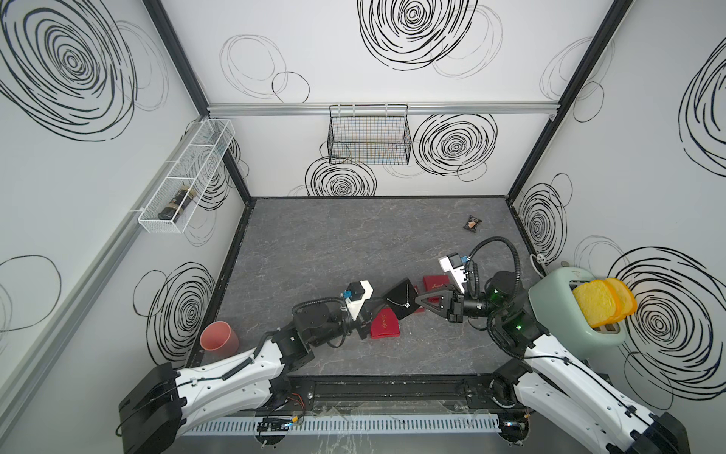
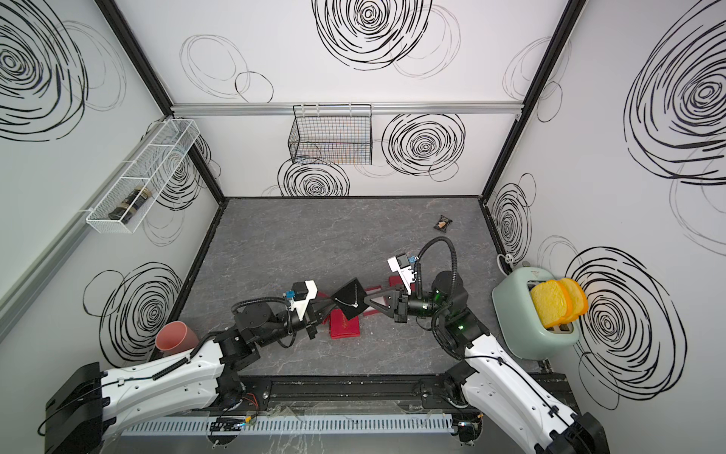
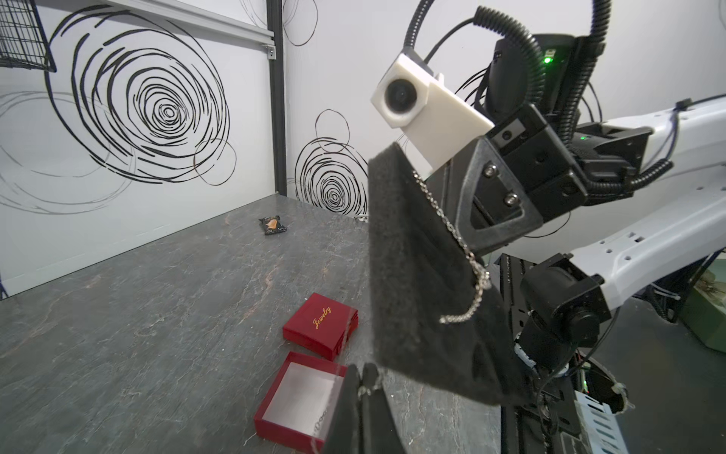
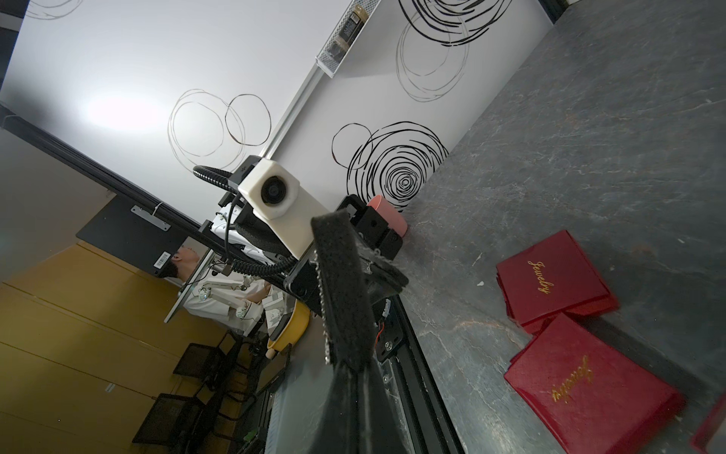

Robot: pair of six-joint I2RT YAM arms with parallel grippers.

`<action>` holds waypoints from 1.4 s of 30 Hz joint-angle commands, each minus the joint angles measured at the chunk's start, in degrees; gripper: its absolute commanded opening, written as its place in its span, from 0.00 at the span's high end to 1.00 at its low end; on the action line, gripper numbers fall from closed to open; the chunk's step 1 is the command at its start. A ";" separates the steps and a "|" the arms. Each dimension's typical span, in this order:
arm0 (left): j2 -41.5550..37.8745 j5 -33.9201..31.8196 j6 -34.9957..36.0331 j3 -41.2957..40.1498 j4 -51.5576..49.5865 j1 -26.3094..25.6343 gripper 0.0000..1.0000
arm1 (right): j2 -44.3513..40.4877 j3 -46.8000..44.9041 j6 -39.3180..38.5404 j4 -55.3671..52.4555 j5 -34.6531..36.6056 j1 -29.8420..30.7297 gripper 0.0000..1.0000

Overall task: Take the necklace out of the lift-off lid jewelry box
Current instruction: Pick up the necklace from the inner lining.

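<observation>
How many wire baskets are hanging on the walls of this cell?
2. A white basket hangs on the left wall and holds a dark jar. A black basket hangs from the rail on the back wall. No other basket shows in any view.

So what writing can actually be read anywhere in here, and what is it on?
"Jewelry": gold script on the closed red square box.
"Jewelry": gold script on a separate flat red lid.
Too small to read: brand mark on the mint-green toaster, label on the dark jar, print on the small dark snack packet.
</observation>
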 commanded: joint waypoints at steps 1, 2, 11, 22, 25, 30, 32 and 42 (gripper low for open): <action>-0.73 -2.60 2.56 3.40 -0.88 1.94 1.00 | -1.66 -1.26 -1.25 -1.43 -0.33 -0.70 1.00; -0.98 -2.65 2.80 3.91 -1.40 3.01 1.00 | -1.93 -1.72 -1.37 -1.85 -0.24 -0.90 1.00; -3.37 3.17 3.08 7.35 -4.49 12.04 1.00 | -2.02 -4.92 -1.67 -2.93 1.35 -1.46 1.00; 1.37 9.15 3.06 12.97 -2.68 15.82 1.00 | 3.62 -8.36 -1.79 -0.13 1.27 0.47 1.00; 4.32 10.84 2.86 15.23 -0.36 16.77 1.00 | 5.91 -8.05 -2.63 -0.13 3.04 2.69 1.00; 9.23 12.59 2.11 18.54 1.01 18.69 1.00 | 10.95 -6.29 -5.73 -1.53 5.79 7.14 1.00; 11.26 13.00 1.80 19.80 0.88 19.90 1.00 | 12.93 -5.46 -7.22 -2.77 6.35 8.37 1.00; 22.67 16.98 0.08 24.40 0.10 27.75 1.00 | 14.40 -3.17 -10.21 -5.89 8.44 10.78 1.00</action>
